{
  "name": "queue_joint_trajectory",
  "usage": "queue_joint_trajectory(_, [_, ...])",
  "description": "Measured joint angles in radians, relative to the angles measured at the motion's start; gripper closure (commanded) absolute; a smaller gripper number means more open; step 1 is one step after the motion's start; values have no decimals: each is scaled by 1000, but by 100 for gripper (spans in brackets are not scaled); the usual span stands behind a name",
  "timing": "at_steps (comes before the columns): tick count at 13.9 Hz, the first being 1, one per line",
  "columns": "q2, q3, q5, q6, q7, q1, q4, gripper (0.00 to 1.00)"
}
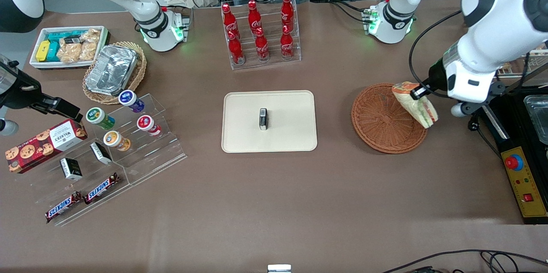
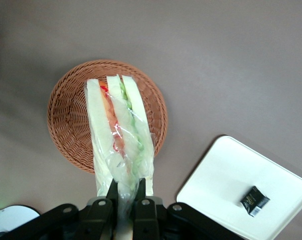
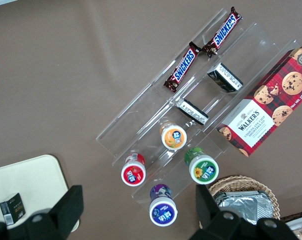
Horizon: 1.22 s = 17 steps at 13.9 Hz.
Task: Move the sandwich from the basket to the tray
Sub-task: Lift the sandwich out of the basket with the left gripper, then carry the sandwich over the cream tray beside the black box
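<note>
Gripping plastic-wrapped wedge sandwich (image 2: 122, 135), pincer (image 2: 125, 196) above woven basket (image 2: 66, 117)

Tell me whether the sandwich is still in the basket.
Out: the gripper holds the sandwich lifted above the basket.

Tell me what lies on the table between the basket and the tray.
Nothing: the front view shows bare brown tabletop between basket and tray. The pincer holds the sandwich above the basket's rim.
</note>
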Motion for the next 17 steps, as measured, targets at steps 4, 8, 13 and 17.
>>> queue_joint_trajectory(4, [3,-79,0,-2,39,-2,32,100])
queue_joint_trajectory(8, [31,-190,0,44,51,-4,31,100])
queue_joint_trajectory(13, [170,-324,13,215,51,-67,25,100])
queue_joint_trajectory(17, [303,-327,92,319,52,-155,21,100])
